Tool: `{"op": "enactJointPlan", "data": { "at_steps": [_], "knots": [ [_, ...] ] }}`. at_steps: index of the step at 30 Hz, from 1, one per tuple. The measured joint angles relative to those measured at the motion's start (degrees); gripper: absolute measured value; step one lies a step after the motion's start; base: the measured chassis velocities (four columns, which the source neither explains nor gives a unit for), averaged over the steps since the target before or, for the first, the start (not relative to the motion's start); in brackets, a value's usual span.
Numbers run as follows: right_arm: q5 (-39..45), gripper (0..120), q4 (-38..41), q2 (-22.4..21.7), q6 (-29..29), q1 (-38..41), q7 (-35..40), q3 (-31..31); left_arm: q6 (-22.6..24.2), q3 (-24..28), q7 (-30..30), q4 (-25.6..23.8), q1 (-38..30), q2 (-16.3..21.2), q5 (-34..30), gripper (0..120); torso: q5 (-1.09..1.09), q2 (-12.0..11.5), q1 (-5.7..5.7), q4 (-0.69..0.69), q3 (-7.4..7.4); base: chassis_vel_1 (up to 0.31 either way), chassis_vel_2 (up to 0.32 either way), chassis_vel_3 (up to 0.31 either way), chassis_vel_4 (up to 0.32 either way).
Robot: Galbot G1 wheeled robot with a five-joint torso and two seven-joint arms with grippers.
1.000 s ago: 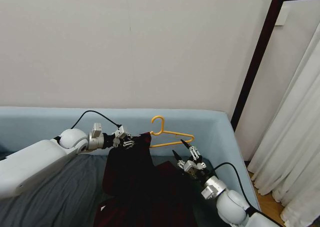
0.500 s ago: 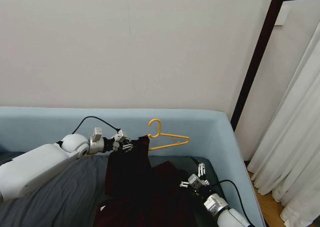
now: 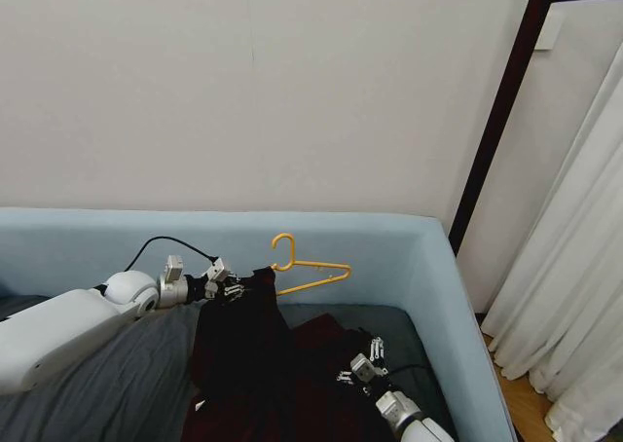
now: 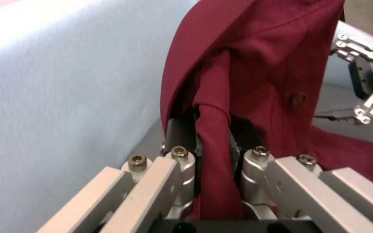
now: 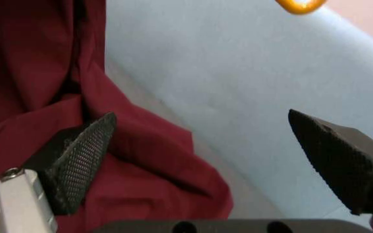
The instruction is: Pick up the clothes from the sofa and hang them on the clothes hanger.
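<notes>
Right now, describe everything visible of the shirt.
The shirt is dark red woven cloth with a button. The left pincer is shut on a bunched fold near its top, where it covers one end of the orange hanger. It hangs down from there, and its lower part lies crumpled on the sofa seat, by the open right pincer.

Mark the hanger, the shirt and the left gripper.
hanger (image 3: 316, 265), head view, upper arm.
shirt (image 4: 264, 63), left wrist view, fabric above the button.
left gripper (image 3: 230, 287), head view, between its fingertips.
</notes>
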Motion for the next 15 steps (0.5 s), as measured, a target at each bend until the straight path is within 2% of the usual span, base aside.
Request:
{"op": "enactJointPlan", "data": {
  "at_steps": [9, 15],
  "knots": [
    [1.2, 100, -2.5, 2.5, -2.3, 0.6, 0.2, -0.7, -2.2, -6.0, 0.3, 3.2, 5.7, -0.2, -0.2, 7, 0.0, 0.0, 0.0, -0.02, 0.0, 0.0, 0.0, 0.0, 0.0],
    [0.9, 100, -4.2, 3.6, -2.4, 0.7, 0.3, -0.7, -2.5, -8.1, 0.4, 3.3, 8.1, 0.8, -0.4, 7, 0.0, 0.0, 0.0, -0.03, 0.0, 0.0, 0.0, 0.0, 0.0]
  ]
}}
